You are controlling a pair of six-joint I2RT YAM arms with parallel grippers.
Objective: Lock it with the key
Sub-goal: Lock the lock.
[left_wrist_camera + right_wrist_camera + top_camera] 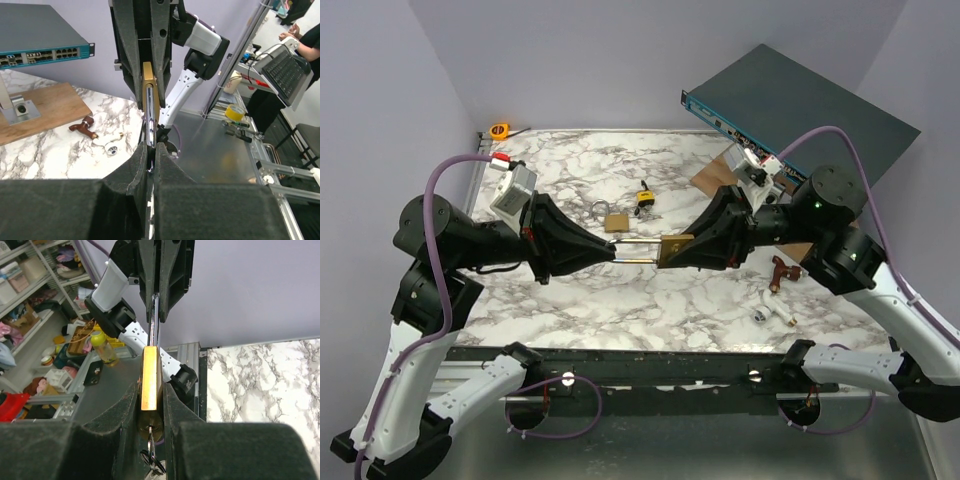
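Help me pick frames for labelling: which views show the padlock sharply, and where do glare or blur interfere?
Top external: evenly lit, soft shadows, padlock small but sharp. Left wrist: the left gripper fills the foreground, dark and blurred; glare streaks the shackle. Right wrist: brass body crisp, key below it in shadow.

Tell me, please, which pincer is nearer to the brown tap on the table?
Right. The right pincer, gripping the padlock, sits left of the tap; the left pincer is farther left.
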